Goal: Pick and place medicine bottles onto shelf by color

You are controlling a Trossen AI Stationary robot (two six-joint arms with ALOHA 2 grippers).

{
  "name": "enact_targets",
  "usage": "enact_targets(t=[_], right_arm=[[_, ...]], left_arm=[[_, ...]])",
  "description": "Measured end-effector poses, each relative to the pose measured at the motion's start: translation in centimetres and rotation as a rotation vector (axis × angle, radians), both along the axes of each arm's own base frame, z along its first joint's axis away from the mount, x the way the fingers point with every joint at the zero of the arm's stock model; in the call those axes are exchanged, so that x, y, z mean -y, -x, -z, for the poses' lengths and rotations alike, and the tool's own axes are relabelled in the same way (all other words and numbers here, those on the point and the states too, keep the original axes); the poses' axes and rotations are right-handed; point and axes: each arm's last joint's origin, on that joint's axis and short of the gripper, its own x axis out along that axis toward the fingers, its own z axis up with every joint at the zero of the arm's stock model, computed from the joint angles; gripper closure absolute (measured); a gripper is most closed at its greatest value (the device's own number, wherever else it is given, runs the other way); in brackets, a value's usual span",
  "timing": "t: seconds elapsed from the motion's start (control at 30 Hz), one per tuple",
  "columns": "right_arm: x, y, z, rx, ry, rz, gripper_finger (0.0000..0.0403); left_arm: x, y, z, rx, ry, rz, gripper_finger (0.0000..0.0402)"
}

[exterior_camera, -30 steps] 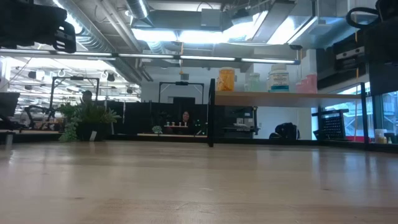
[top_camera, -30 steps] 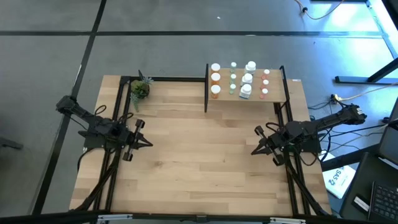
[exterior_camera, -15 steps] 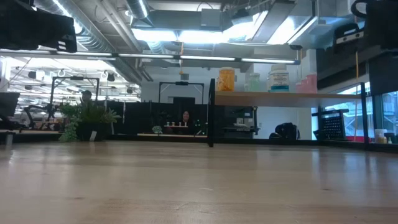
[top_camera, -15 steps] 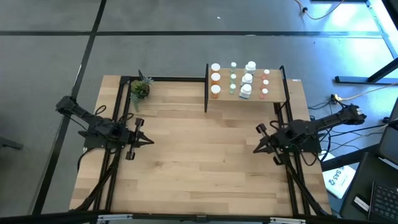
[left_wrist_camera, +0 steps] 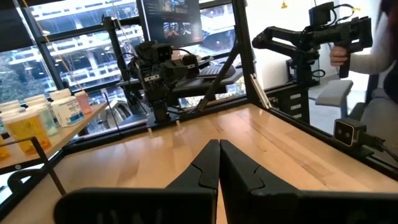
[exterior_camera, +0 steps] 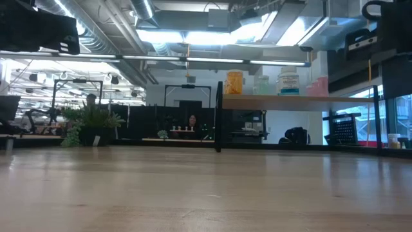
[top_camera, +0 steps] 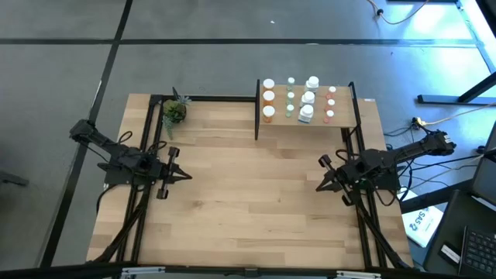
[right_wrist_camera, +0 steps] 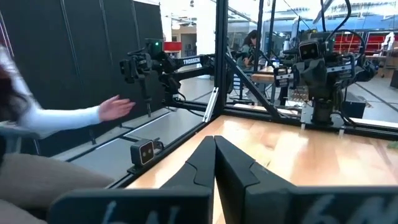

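Light-wood planking is covering the whole desk (top_camera: 248, 194) in the high view, smooth, matte and bare between the arms. The raised light-wood shelf on its black metal frame (top_camera: 341, 120) is standing at the far edge, right of centre, carrying all the small round white-capped medicine bottles (top_camera: 298, 99) in four columns: orange, green, white, pinkish-red. A small green potted plant (top_camera: 173, 112) is sitting at the far left corner. The left gripper (top_camera: 184, 177) is hanging over the desk's left side and the right gripper (top_camera: 318, 184) over its right side, each with jaws pressed together on nothing.

Low view: the shelf board (exterior_camera: 302, 101) is showing edge-on, thin and flat, with the orange translucent bottle (exterior_camera: 234, 82) at its near end. Judgement: the bottles look light, hard and slick, and are standing close together with no lip on the board, so any pass near it risks toppling a row.

Left wrist view: the dark, angular left fingers (left_wrist_camera: 202, 171) are meeting at a sharp point. The labelled plastic bottles (left_wrist_camera: 37, 115) are standing at the shelf's open edge. A person's hand (left_wrist_camera: 339, 55) is showing beside a spare arm beyond the desk.

Right wrist view: the right fingers (right_wrist_camera: 233, 165) are meeting likewise. A sleeved arm (right_wrist_camera: 74, 115) is reaching near the desk edge. Judgement: a sudden swing could strike it.
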Motion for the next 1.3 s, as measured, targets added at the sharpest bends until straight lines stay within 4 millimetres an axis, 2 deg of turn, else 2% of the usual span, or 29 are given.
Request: enact_targets(t=[1.3], right_arm=[[0.00, 0.00, -0.02, 0.002, 0.003, 0.000, 0.0384]], left_arm=[[0.00, 0.00, 0.00, 0.000, 0.001, 0.000, 0.0401]])
